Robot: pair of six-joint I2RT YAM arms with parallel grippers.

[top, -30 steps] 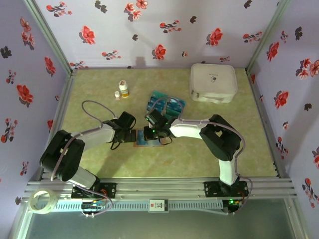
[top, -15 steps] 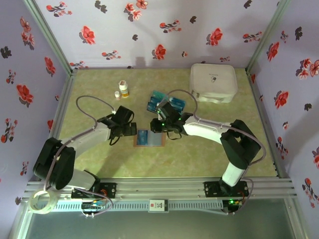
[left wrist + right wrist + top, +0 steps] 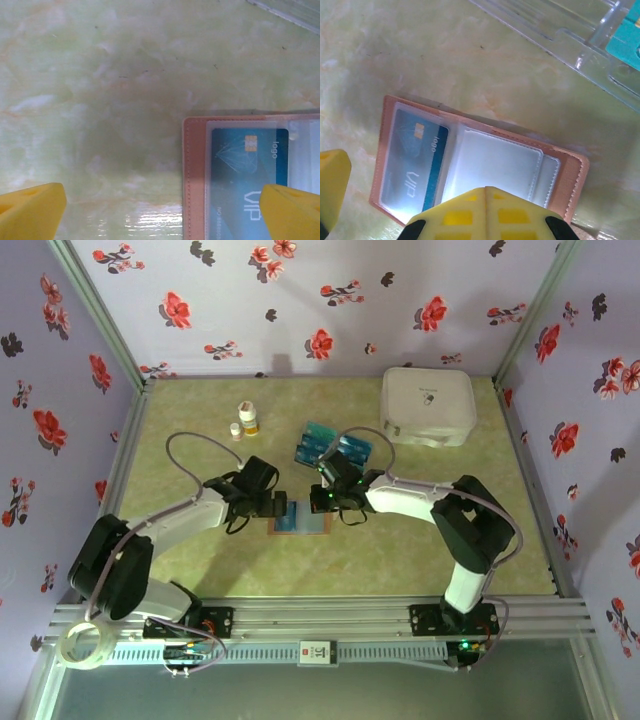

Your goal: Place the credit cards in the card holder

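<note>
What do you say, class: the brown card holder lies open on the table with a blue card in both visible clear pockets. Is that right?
Not quite. The card holder lies open on the table, but only one clear pocket holds a blue card; the other is empty, as the right wrist view shows.

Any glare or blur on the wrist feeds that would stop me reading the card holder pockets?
Left wrist: slightly soft, with a glare patch on the table beside the card holder, yet the credit card print reads. Right wrist: reflection whitens the empty clear pocket; the credit card is legible. Top external: even light, soft shadows.
</note>
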